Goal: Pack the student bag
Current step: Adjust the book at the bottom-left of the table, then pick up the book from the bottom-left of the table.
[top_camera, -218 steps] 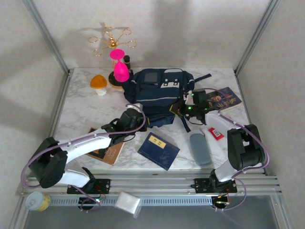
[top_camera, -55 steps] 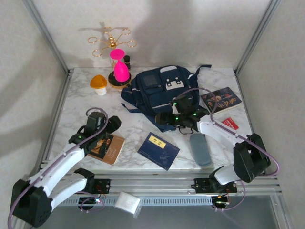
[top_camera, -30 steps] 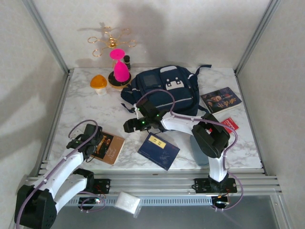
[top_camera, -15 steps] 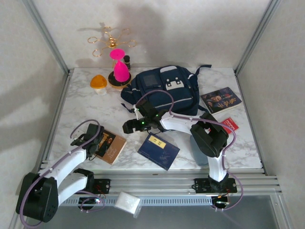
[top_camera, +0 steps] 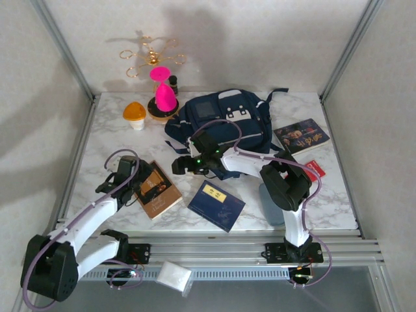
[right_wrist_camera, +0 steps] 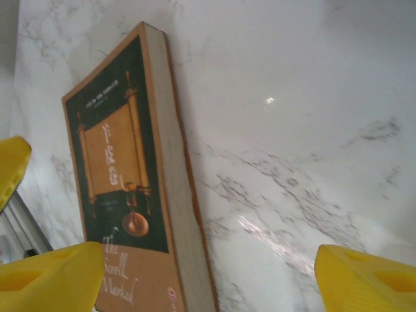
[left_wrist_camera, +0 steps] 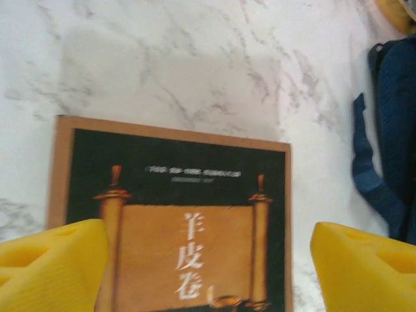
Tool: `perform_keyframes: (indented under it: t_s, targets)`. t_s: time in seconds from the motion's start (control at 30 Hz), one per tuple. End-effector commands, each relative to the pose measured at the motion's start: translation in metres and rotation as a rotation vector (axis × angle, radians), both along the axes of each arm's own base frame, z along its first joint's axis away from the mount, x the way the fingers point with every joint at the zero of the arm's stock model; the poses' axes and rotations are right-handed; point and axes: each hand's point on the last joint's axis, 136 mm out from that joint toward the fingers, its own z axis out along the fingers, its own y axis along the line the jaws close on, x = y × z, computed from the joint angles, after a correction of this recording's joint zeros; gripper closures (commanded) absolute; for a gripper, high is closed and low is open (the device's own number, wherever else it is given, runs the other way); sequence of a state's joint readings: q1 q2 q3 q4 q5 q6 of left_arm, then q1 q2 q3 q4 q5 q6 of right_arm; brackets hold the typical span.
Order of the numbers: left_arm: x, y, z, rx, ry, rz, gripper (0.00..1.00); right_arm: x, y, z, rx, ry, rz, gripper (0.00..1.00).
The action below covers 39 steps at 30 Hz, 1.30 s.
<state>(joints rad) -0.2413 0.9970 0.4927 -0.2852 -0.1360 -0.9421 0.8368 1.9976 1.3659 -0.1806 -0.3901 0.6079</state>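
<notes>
The student bag (top_camera: 224,123) is a large navy backpack lying at the back middle of the table; its edge and a strap (left_wrist_camera: 393,130) show at the right of the left wrist view. A brown and black book (top_camera: 159,190) lies near the front left. My left gripper (top_camera: 138,182) hovers over the book (left_wrist_camera: 175,214) with its yellow fingers wide apart, the left finger (left_wrist_camera: 52,266) overlapping the book's left side. My right gripper (top_camera: 180,166) is open just right of the book (right_wrist_camera: 120,188), between it and the bag, with the book's lower part and marble showing between its fingers (right_wrist_camera: 364,279).
A flat navy book with a yellow label (top_camera: 216,205) lies front centre. A grey case (top_camera: 272,205), a red card (top_camera: 314,170) and a dark book (top_camera: 301,136) lie to the right. An orange mushroom (top_camera: 134,114), a pink ornament (top_camera: 162,91) and a gold stand (top_camera: 151,55) are at the back left.
The brown book has slid away from the front edge and turned, with my left gripper moving along with it. My right gripper shifted slightly toward the bag.
</notes>
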Motion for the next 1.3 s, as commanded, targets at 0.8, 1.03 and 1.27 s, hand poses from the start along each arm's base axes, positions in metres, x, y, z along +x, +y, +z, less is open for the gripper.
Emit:
perform_keyframes:
  t_s: [0.8,1.03,1.27]
  targets:
    - [-0.041,-0.034,-0.082,-0.009,0.243,-0.221,0.43,-0.046,0.070,-0.006,0.020,0.100,0.209,0.46]
    - [-0.043,-0.033,-0.086,0.009,0.255,-0.218,0.43,-0.048,0.066,0.008,0.025,0.082,0.222,0.56]
    - [-0.046,-0.030,-0.087,0.021,0.258,-0.212,0.43,-0.050,0.065,0.015,0.041,0.079,0.221,0.68]
